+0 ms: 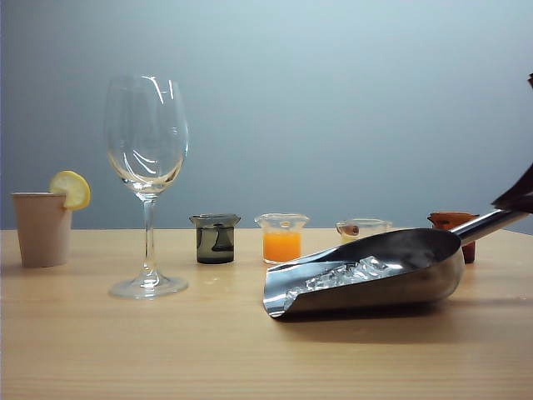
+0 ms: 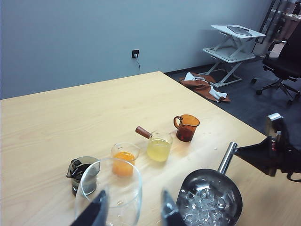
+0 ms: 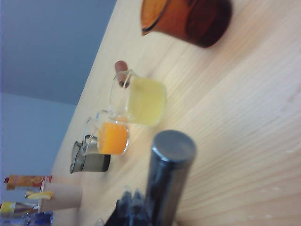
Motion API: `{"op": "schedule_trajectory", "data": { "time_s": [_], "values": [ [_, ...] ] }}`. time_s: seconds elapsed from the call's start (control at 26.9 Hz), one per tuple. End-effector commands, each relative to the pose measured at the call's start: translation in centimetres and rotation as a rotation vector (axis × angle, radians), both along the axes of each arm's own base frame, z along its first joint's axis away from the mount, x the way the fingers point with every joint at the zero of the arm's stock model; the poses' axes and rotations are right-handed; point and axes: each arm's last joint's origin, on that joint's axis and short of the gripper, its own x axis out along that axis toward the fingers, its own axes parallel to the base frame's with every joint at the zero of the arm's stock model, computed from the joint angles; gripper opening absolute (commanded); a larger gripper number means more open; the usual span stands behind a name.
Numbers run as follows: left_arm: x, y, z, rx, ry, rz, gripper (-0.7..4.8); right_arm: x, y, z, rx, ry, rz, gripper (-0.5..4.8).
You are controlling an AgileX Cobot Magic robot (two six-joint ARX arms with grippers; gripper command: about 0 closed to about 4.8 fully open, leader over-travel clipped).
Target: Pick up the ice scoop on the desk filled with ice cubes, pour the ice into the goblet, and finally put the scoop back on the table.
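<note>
The steel ice scoop [image 1: 391, 271] lies on the light-wood desk [image 1: 250, 350], its mouth toward the goblet [image 1: 146, 179], which stands upright and holds nothing. Ice cubes [image 1: 346, 273] fill its trough. The handle [image 1: 491, 223] slopes up to the right. My right gripper [image 1: 510, 200] is shut at the handle's end; in the right wrist view its dark fingers [image 3: 134, 207] sit together beside the handle's end [image 3: 171, 146], not around it. My left gripper [image 2: 133, 202] is open above the goblet's rim [image 2: 110, 188], with the scoop [image 2: 207, 197] beside it. The left gripper is out of the exterior view.
A beige cup with a lemon slice [image 1: 42, 229] stands far left. Behind the scoop is a row: a dark beaker [image 1: 215, 240], an orange-juice beaker [image 1: 281, 239], a pale-yellow beaker [image 1: 362, 227] and an amber cup [image 1: 452, 221]. The desk's edge [image 2: 244, 123] runs close past the amber cup.
</note>
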Motion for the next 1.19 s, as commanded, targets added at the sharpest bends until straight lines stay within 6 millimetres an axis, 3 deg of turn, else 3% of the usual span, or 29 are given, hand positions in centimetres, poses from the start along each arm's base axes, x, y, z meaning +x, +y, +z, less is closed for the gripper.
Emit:
{"op": "schedule_trajectory", "data": {
  "time_s": [0.04,0.11,0.19,0.22,0.45,0.74,1.19],
  "values": [
    [0.0,0.0,0.1,0.003,-0.006,0.002,1.49,0.3,0.4,-0.2,0.008,-0.013,0.029,0.16],
    [0.0,0.0,0.1,0.003,-0.006,0.003,1.49,0.0,0.6,-0.5,0.013,-0.028,0.050,2.45],
    [0.0,0.0,0.1,0.007,-0.009,0.002,1.49,-0.3,0.5,-0.4,0.015,-0.065,0.046,3.82],
    [0.0,0.0,0.1,0.010,-0.012,0.002,1.49,-0.3,0.5,-0.5,0.014,-0.074,0.039,4.15],
    [0.1,0.0,0.0,0.022,-0.020,0.003,1.49,-0.4,0.4,-0.6,0.003,-0.073,-0.002,4.20],
    [0.1,0.0,0.0,0.022,-0.020,0.003,1.49,0.1,0.2,-1.8,-0.027,-0.016,-0.081,3.75],
    [0.1,0.0,0.0,0.022,-0.020,0.003,1.49,3.6,0.7,-2.1,0.025,-0.090,-0.019,3.66]
  ]
}}
